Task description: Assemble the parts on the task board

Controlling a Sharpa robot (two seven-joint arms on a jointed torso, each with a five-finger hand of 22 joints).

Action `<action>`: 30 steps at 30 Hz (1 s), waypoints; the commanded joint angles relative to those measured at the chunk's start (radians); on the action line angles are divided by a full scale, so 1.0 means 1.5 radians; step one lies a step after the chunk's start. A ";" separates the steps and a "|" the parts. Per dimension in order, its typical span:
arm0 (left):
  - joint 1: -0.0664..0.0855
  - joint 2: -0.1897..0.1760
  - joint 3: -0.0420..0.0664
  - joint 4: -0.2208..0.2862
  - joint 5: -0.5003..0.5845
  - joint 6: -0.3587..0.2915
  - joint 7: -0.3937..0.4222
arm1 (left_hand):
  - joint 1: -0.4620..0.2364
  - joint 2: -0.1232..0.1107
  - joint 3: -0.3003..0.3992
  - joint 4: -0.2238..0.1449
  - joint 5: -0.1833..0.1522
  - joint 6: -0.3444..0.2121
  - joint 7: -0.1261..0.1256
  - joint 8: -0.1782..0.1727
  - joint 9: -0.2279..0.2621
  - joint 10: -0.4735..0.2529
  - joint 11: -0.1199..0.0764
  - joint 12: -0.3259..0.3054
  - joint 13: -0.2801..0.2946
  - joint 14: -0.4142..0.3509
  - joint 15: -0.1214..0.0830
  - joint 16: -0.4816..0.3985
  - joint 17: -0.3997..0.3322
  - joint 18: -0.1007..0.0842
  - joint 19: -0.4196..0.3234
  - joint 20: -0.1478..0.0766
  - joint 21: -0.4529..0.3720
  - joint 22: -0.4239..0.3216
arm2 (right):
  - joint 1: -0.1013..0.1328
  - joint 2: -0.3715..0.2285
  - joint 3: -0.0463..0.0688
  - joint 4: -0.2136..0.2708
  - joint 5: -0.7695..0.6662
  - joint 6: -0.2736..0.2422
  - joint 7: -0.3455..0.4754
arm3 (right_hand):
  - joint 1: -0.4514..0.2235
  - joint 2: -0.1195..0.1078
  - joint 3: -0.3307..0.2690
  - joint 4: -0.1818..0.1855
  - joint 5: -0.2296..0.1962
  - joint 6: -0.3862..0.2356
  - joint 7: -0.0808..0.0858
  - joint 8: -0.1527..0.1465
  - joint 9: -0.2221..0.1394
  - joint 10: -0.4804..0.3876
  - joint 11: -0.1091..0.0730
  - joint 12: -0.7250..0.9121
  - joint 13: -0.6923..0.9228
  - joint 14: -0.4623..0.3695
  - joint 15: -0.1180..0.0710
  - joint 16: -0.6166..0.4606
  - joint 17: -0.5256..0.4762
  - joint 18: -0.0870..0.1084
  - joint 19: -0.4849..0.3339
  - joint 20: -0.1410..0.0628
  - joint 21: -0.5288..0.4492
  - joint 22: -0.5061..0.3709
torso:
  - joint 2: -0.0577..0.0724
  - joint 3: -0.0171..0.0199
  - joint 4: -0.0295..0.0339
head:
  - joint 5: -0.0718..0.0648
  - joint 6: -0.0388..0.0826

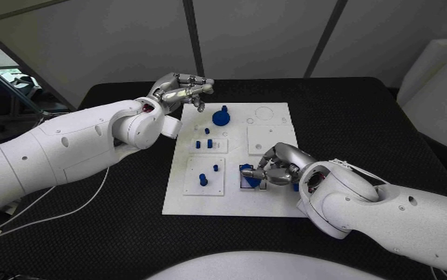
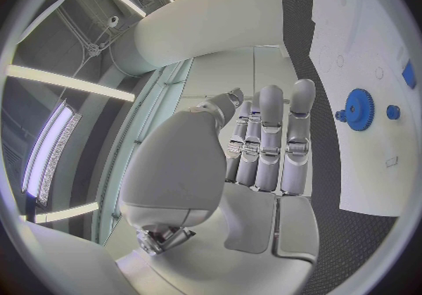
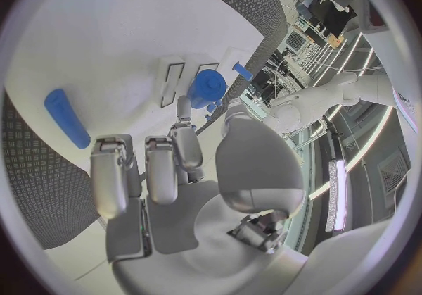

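Note:
The white task board (image 1: 233,163) lies mid-table. On its far part stands a blue gear (image 1: 221,117), also in the left wrist view (image 2: 359,108), with small blue pegs (image 1: 204,143) nearer on the left. My left hand (image 1: 181,90) hovers above the board's far left corner, fingers side by side (image 2: 268,140), holding nothing. My right hand (image 1: 276,165) is raised over the board's near right part. Its thumb and one finger (image 3: 183,115) pinch a blue round part (image 3: 208,87) above the board (image 1: 246,172). A blue bar (image 3: 67,117) lies beside this hand.
Raised white blocks on the board carry more blue pieces (image 1: 202,179) at the near left. The blue bar (image 1: 295,187) peeks out by the right wrist. Black table (image 1: 354,118) surrounds the board, with grey wall panels behind.

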 commanded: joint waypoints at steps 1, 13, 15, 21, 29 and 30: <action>0.001 -0.001 0.001 0.002 0.003 0.007 0.001 | 0.001 0.007 -0.003 -0.002 -0.004 -0.005 0.000 0.000 0.000 -0.004 -0.001 0.002 0.001 -0.005 0.000 -0.003 -0.001 0.035 -0.004 0.001 -0.003 -0.001 | 0.001 -0.005 0.000 0.009 -0.017 0.003 0.020 | 0.046 0.010 0.012 -0.007 0.048 0.001 -0.003 0.007 0.005 0.004 -0.004 0.007 0.006 0.052 -0.003 -0.002 0.089 -0.005 0.069 -0.004 0.002 0.176 | 0.000 0.0003 -0.0002 | 0.000 0.000; 0.001 -0.001 0.000 0.000 0.003 0.006 0.000 | 0.001 0.008 -0.003 -0.002 -0.004 -0.005 0.000 0.000 0.000 -0.005 -0.001 0.003 0.001 -0.005 0.000 -0.003 -0.001 0.035 -0.004 0.001 -0.004 -0.001 | 0.001 -0.017 0.000 0.030 -0.018 0.047 0.033 | 0.076 0.024 0.009 -0.004 0.070 0.011 -0.008 0.012 0.013 0.017 -0.009 0.026 0.024 0.054 -0.007 0.001 0.096 -0.005 0.069 -0.008 0.002 0.176 | 0.000 0.0002 -0.0001 | 0.002 -0.001; 0.001 -0.001 0.000 0.000 0.003 0.006 0.000 | 0.001 0.008 -0.003 -0.002 -0.004 -0.005 0.000 0.000 0.000 -0.005 -0.001 0.003 0.001 -0.005 0.000 -0.003 -0.001 0.035 -0.004 0.001 -0.004 -0.001 | 0.001 -0.017 0.000 0.029 -0.017 0.052 0.033 | 0.077 0.026 0.009 -0.004 0.070 0.011 -0.009 0.012 0.013 0.018 -0.009 0.027 0.025 0.054 -0.007 0.001 0.096 -0.005 0.069 -0.008 0.002 0.176 | 0.000 -0.0003 0.0005 | 0.001 -0.002; 0.001 -0.001 0.000 0.000 0.003 0.006 0.000 | 0.001 0.008 -0.003 -0.002 -0.004 -0.005 0.000 0.000 0.000 -0.005 -0.001 0.003 0.001 -0.005 0.000 -0.003 -0.001 0.035 -0.004 0.001 -0.004 -0.001 | 0.001 -0.012 0.000 0.026 -0.013 0.057 0.037 | 0.080 0.028 0.009 -0.004 0.074 0.012 -0.009 0.012 0.014 0.018 -0.009 0.027 0.025 0.054 -0.007 0.001 0.097 -0.005 0.069 -0.008 0.002 0.176 | 0.000 -0.0003 0.0004 | 0.001 -0.001; 0.001 -0.003 0.000 0.001 0.003 0.005 -0.001 | 0.001 0.008 -0.003 -0.002 -0.004 -0.005 0.000 0.000 0.000 -0.005 -0.001 0.003 0.001 -0.005 0.000 -0.003 -0.001 0.035 -0.004 0.001 -0.004 -0.001 | 0.001 -0.011 0.000 0.020 -0.023 0.056 0.033 | 0.153 0.042 0.020 -0.033 0.079 0.014 -0.012 0.010 0.017 0.019 -0.013 0.026 0.027 0.054 -0.010 0.002 0.099 -0.005 0.069 -0.011 0.002 0.176 | 0.000 -0.0005 0.0004 | 0.001 0.000; 0.001 -0.004 0.000 0.001 0.003 0.005 -0.001 | 0.001 0.008 -0.003 -0.002 -0.004 -0.005 0.000 0.000 0.000 -0.005 -0.001 0.003 0.001 -0.005 0.000 -0.003 -0.001 0.035 -0.004 0.001 -0.004 -0.001 | 0.001 -0.011 0.000 0.019 -0.025 0.054 0.031 | 0.162 0.046 0.022 -0.036 0.066 0.016 -0.013 0.011 0.018 0.020 -0.013 0.027 0.028 0.054 -0.011 0.002 0.100 -0.005 0.069 -0.012 0.002 0.176 | 0.000 -0.0005 0.0004 | 0.001 0.000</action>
